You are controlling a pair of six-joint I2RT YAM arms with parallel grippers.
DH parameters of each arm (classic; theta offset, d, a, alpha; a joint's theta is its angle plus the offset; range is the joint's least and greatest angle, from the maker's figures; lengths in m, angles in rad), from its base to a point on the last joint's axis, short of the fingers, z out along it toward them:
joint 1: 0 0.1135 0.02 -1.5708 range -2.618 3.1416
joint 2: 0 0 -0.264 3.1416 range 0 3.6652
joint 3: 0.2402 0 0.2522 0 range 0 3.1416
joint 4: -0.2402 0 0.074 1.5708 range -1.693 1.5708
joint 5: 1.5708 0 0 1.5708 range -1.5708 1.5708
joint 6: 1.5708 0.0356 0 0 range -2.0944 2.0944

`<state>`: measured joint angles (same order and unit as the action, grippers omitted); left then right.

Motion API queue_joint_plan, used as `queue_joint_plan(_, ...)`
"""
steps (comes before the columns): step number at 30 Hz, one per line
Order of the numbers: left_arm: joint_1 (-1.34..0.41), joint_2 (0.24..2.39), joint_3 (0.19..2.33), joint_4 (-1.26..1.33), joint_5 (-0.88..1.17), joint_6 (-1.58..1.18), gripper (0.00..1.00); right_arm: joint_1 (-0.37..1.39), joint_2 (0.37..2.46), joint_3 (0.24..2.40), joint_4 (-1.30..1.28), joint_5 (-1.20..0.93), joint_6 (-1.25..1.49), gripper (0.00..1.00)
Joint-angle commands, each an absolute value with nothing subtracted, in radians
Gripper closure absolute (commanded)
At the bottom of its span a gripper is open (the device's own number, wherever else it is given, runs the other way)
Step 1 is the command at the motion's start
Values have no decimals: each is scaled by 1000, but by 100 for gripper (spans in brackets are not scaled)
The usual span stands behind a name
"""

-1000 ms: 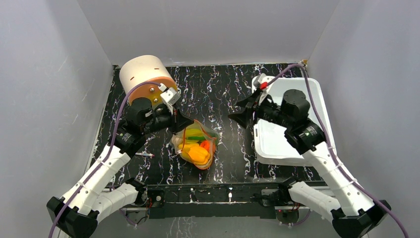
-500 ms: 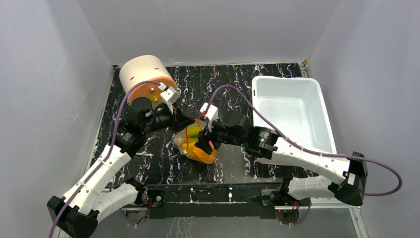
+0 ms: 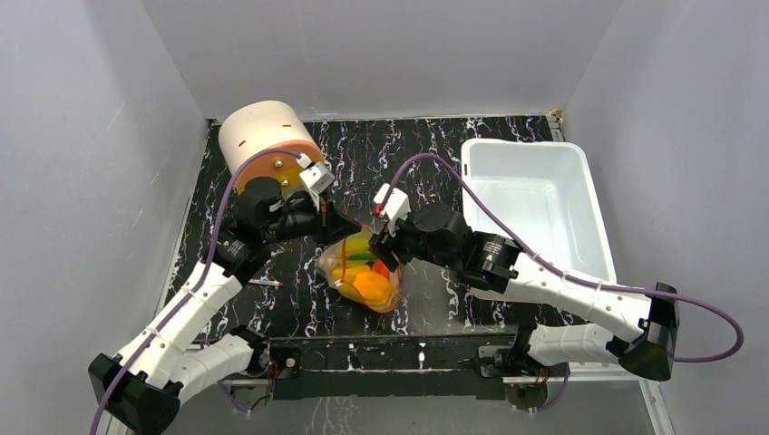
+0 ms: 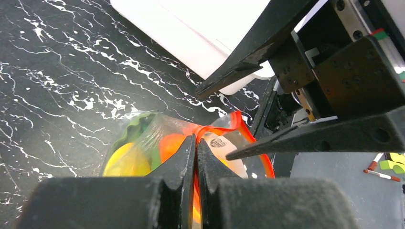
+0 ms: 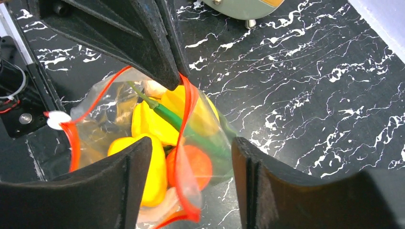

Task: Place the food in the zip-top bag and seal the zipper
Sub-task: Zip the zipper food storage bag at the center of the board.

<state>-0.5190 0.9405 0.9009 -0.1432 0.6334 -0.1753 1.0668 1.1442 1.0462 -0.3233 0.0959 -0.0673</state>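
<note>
Centre of top view: zip-top bag on black table, food already inside. Left gripper clenched on zipper, anchoring mouth corner. Right gripper released, jaws straddling bag mouth, likely poised to press seal.

Bright even light, soft shadows; sheen on the zip-top bag; wrist foregrounds blurred
</note>
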Motion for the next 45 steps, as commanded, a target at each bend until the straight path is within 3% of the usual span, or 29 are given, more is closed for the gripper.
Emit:
queue_joint_plan(1, -520, 936, 924, -107, 701, -167, 100, 1069, 1150, 1047, -271, 90, -145, 48)
queue_joint_plan(5, -521, 942, 945, -138, 711, -155, 100, 1069, 1121, 992, -199, 74, -124, 87)
queue_joint_plan(8, -521, 937, 968, -195, 715, -130, 99, 1068, 1081, 959, -172, 115, -76, 100)
queue_joint_plan(14, -520, 833, 889, -168, 825, 4, 54, 1008, 1035, 865, -146, 181, 160, 100)
queue_joint_plan(19, -521, 749, 836, -289, 881, 257, 41, 926, 1045, 867, -148, 166, 283, 100)
queue_joint_plan(25, -522, 652, 711, -299, 963, 431, 35, 903, 1098, 924, -108, 174, 355, 100)
queue_joint_plan(32, -532, 582, 509, 18, 940, 237, 32, 895, 1121, 923, -79, 207, 387, 100)
queue_joint_plan(38, -635, 610, 439, 202, 760, 116, 32, 868, 1130, 947, -109, 238, 384, 100)
queue_joint_plan(45, -815, 676, 456, 224, 564, 247, 38, 778, 1159, 1020, -209, 230, 415, 100)
